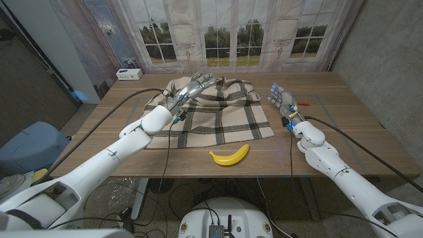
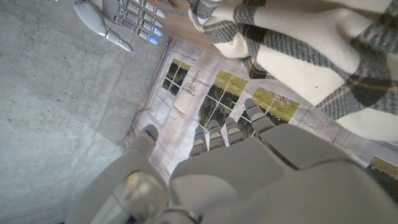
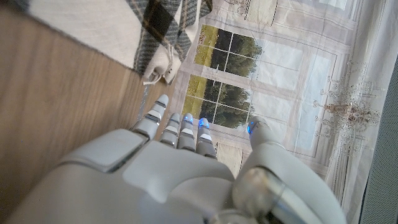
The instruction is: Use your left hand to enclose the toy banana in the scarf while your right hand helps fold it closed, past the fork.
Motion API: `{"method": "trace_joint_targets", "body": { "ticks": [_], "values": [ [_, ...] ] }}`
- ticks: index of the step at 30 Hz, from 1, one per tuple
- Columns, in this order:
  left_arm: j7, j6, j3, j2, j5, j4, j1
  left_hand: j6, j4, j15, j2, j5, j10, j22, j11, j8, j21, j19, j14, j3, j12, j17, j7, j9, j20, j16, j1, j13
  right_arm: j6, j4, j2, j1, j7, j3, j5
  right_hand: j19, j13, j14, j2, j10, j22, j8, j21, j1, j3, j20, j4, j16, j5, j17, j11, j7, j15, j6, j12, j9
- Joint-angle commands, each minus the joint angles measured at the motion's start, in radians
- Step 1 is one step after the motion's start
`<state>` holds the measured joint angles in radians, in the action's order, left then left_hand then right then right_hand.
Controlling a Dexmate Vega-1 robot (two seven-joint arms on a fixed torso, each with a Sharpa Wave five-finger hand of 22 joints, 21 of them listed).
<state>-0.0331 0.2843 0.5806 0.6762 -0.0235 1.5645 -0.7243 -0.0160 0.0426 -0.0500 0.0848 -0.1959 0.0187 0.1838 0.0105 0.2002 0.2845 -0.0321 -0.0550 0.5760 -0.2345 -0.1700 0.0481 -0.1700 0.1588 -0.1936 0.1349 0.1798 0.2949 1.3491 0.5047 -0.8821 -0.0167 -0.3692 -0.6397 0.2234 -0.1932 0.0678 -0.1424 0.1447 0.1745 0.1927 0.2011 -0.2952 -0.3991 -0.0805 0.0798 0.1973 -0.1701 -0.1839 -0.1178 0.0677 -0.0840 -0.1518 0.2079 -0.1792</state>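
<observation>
matt woven cream-and-dark plaid cloth scarf [image 1: 211, 116] on the smooth brown wooden table [image 1: 330, 152]; beside the scarf, a glossy yellow plastic toy banana [image 1: 230, 156].

My left arm reaches far forward, and my left hand [image 1: 193, 86] is extended with fingers apart, holding nothing. My right hand [image 1: 281, 99] is raised, fingers straight and spread, also holding nothing.

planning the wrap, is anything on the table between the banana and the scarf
Nothing visible does. The toy banana lies on bare wood just off the near edge of the scarf, with only open table between them. The left robot hand is over the scarf's far side; the right robot hand is beside the scarf.
</observation>
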Motion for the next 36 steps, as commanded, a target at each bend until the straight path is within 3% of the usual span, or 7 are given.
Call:
{"method": "trace_joint_targets", "body": {
  "ticks": [1,4,21,36],
  "values": [
    [0.077,-0.003,0.05,0.007,-0.092,0.03,0.048,0.01,-0.009,0.01,-0.003,0.002,-0.002,0.005,0.001,-0.004,0.0,-0.008,0.0,0.002,0.005,-0.002,0.006,-0.005,-0.013,0.006,0.014,0.005,0.013,-0.007,-0.005,-0.005,0.002,0.003,-0.005,0.002,-0.002,-0.001,-0.001,0.008,0.003,0.002,0.003,-0.008,-0.002,-0.006,0.007,0.006,-0.005,-0.005,-0.003,0.001,-0.01,-0.005,0.0,-0.005],
    [0.099,-0.01,0.06,0.005,-0.1,0.037,0.055,0.015,-0.014,0.014,-0.003,0.003,-0.003,0.005,-0.001,-0.004,-0.002,-0.008,-0.001,0.002,0.007,-0.002,0.008,-0.005,-0.024,0.007,0.017,0.005,0.018,-0.008,-0.006,-0.008,0.003,0.004,-0.006,0.002,-0.002,-0.002,-0.001,0.009,0.003,0.001,0.003,-0.008,-0.002,-0.007,0.008,0.006,-0.005,-0.005,-0.003,0.001,-0.01,-0.005,-0.001,-0.005],
    [0.214,-0.057,0.106,0.043,-0.194,0.151,0.071,0.029,-0.034,0.023,-0.004,0.004,-0.013,0.005,0.003,-0.004,-0.004,-0.015,0.006,0.005,0.008,-0.001,0.009,-0.006,-0.024,0.008,0.035,0.005,0.032,0.043,0.014,-0.045,-0.013,0.013,0.005,0.003,-0.002,0.001,-0.001,0.012,0.003,0.001,0.003,-0.008,-0.001,-0.007,0.01,0.006,-0.005,-0.005,-0.004,-0.002,-0.011,-0.007,-0.001,-0.005],
    [0.277,-0.081,0.109,0.091,-0.267,0.271,0.044,0.057,-0.077,0.035,-0.003,0.007,-0.035,0.003,0.015,-0.001,-0.008,-0.032,0.026,0.015,0.009,0.0,0.01,-0.006,-0.029,0.006,0.076,0.005,0.033,0.122,0.041,-0.093,-0.048,0.022,0.027,0.003,-0.002,0.002,-0.002,0.012,0.003,0.002,0.003,-0.01,-0.001,-0.007,0.012,0.006,-0.005,-0.005,-0.002,-0.002,-0.012,-0.011,-0.002,-0.006]
  ]
}}
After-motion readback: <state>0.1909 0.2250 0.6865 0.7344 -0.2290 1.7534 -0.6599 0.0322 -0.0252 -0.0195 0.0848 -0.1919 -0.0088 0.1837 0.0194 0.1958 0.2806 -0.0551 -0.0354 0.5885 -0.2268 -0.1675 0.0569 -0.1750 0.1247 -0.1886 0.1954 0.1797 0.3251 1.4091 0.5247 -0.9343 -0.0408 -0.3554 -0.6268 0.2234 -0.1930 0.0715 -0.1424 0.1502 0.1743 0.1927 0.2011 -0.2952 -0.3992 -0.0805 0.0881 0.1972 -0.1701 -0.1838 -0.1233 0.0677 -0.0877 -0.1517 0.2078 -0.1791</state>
